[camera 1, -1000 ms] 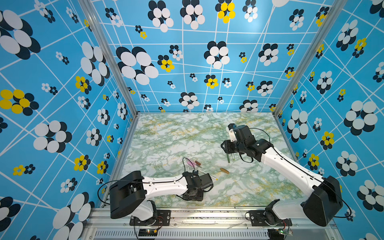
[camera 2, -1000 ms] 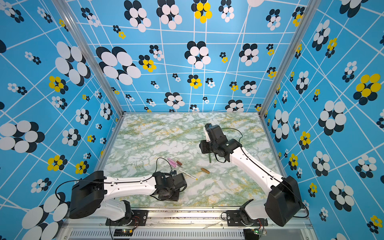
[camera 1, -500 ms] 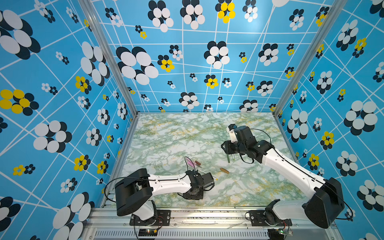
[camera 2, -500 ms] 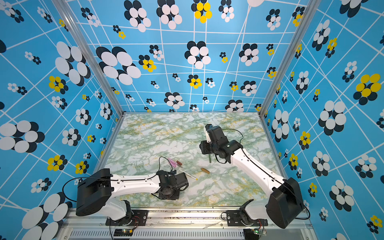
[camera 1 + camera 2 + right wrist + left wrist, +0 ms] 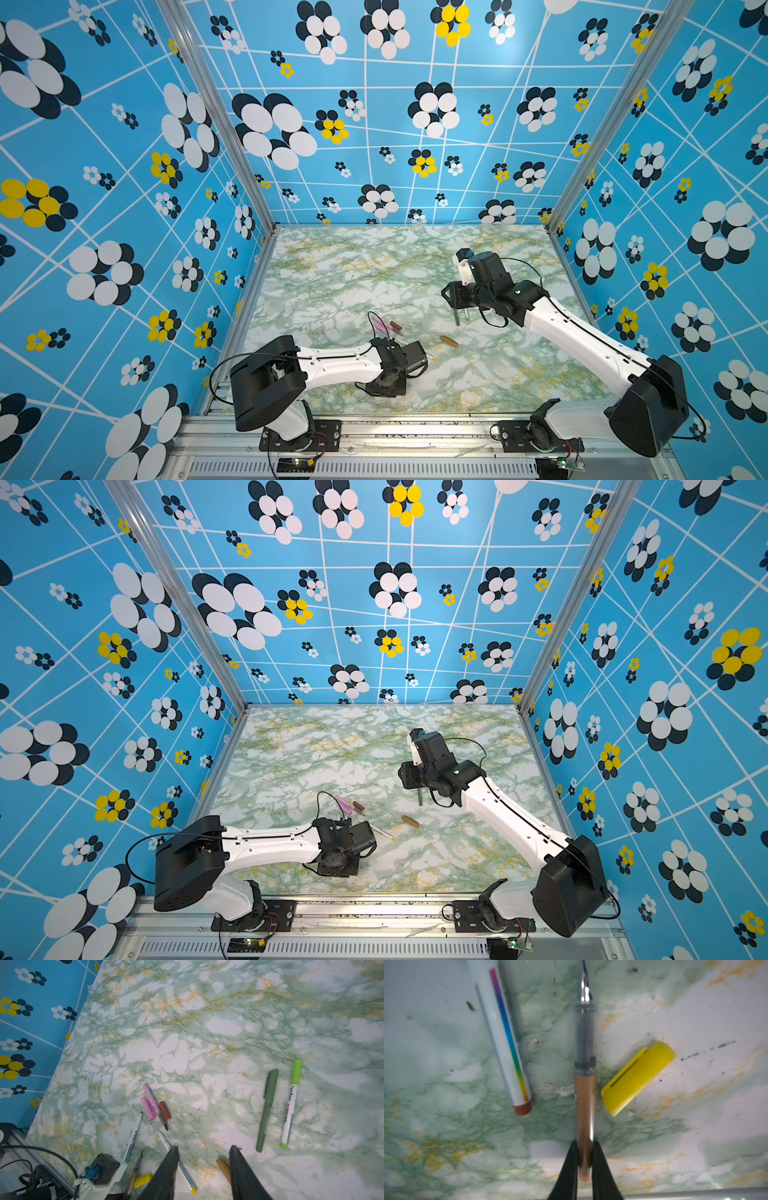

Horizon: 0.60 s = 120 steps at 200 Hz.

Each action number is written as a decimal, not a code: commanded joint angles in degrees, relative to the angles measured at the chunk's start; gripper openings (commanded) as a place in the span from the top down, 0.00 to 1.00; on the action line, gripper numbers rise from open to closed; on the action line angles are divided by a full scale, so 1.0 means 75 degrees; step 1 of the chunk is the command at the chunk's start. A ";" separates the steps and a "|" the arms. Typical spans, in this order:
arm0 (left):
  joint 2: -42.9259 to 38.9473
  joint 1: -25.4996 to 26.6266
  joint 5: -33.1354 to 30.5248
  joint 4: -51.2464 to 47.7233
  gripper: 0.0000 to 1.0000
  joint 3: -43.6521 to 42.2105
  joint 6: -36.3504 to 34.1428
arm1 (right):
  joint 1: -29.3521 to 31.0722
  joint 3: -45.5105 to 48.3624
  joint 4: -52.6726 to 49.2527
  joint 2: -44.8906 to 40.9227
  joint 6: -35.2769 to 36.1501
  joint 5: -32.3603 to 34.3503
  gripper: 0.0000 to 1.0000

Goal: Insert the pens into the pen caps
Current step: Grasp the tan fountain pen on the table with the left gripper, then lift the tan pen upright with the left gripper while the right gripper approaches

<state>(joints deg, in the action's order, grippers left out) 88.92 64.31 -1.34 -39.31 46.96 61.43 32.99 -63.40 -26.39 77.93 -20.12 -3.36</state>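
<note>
Two pincers: both are showing over the marbled surface [image 5: 695,1136], the left one near its front rail, the right one farther back.
Left pincer [image 5: 585,1145]: it is squeezing the rear end of the tan pen [image 5: 585,1105], a black finger pressing on each side of the barrel.
Tan pen: it is pointing its bare nib away from the pincer.
Yellow cap [image 5: 638,1078]: it is lying just beside the tan pen, angled to it.
Striped white pen [image 5: 503,1039]: it is lying on the tan pen's other side.
Right pincer [image 5: 204,1148]: it is hovering with its jaws apart, nothing between them.
Tan cap [image 5: 223,1166]: it is lying partly hidden behind one finger of the right pincer.
Green pens: the dark green pen [image 5: 267,1109] and the light green pen [image 5: 291,1105] are lying capped, side by side.
Pink cap [image 5: 148,1108] and brown cap [image 5: 165,1110]: they are flanking the uncapped pink pen [image 5: 150,1094].
</note>
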 commanded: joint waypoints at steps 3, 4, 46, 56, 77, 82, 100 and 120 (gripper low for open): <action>0.0257 -0.0149 -0.0060 0.0435 0.99 -0.0320 -0.0138 | 0.0057 0.0085 -0.0129 -0.0207 0.0010 0.0072 0.57; 0.0253 -0.0155 -0.0064 0.0436 0.99 -0.0320 -0.0145 | 0.0056 0.0091 -0.0139 -0.0207 0.0004 0.0078 0.57; -0.0301 -0.0172 -0.0351 0.0644 1.00 -0.0232 -0.0607 | 0.0055 0.0051 -0.0258 -0.0321 -0.0014 0.0286 0.57; -0.0476 -0.0184 -0.0476 0.0674 1.00 -0.0183 -0.0760 | 0.0055 0.0038 -0.0257 -0.0375 -0.0024 0.0369 0.57; -0.0789 -0.0279 -0.0699 0.0634 1.00 -0.0047 -0.1064 | 0.0054 0.0038 -0.0250 -0.0481 -0.0062 0.0475 0.57; -0.0860 -0.0320 -0.0770 0.0576 1.00 -0.0008 -0.1113 | 0.0054 0.0037 -0.0244 -0.0510 -0.0069 0.0493 0.57; -0.1116 -0.0487 -0.0931 0.0464 1.00 0.0083 -0.1376 | 0.0054 0.0026 -0.0234 -0.0546 -0.0121 0.0541 0.57; -0.1472 -0.0664 -0.1087 0.0583 1.00 0.0123 -0.1674 | 0.0044 0.0038 -0.0194 -0.0576 -0.0249 0.0452 0.57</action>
<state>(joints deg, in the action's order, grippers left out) 81.01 60.82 -6.04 -35.09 46.26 53.15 32.99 -63.35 -26.76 74.72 -20.40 -0.60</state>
